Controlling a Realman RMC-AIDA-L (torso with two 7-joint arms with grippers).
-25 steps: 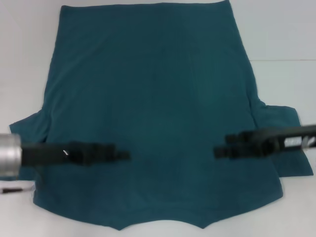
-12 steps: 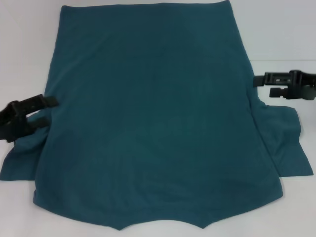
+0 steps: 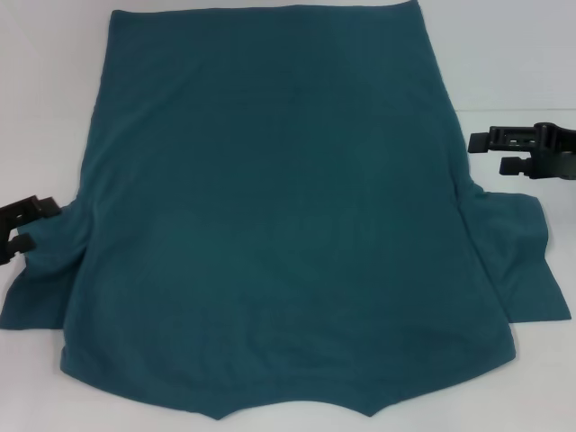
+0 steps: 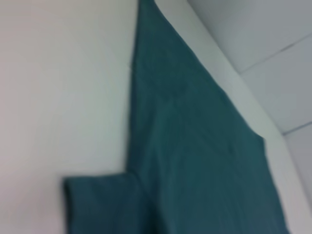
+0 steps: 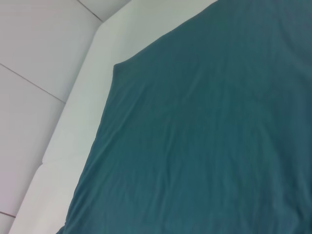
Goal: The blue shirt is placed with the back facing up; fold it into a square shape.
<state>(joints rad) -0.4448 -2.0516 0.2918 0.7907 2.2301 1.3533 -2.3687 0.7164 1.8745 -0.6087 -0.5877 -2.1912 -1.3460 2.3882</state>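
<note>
Large dark teal-blue short-sleeved cotton shirt [image 3: 270, 216] spread flat on white tabletop [image 3: 513, 54], plain side up, no lettering visible. Hem toward far edge of table, collar end nearest robot, neck notch at near edge. Both sleeves spread outward to either side, neither folded in. Fabric mostly smooth; slight rumpling at left sleeve.

Left gripper [image 3: 20, 227] at left margin of head view, just beside left sleeve, low over cloth edge. Two black fingers set apart, nothing between them. Contact with sleeve fabric: not determinable.

Right gripper [image 3: 504, 151] at right margin of head view, beyond shirt's right side seam and above right sleeve. Fingers likewise apart, holding nothing, clear of cloth.

Left wrist view: long side edge of shirt and one sleeve lying flat on table. Right wrist view: broad flat expanse of shirt and one straight edge near table border. No fingers shown in either.

Progress assessment: no fold present. Body at full width, full length, sleeves out. Task judged at starting stage, grippers positioned at opposite flanks as if preparing to take sleeves or side edges.

Remaining, by judgement: bring each side with its sleeve inward across back, then fold lengthwise to reach a square. Risk noted: thin single-layer edge lying flat on table, liable to slip or bunch on pickup.
</note>
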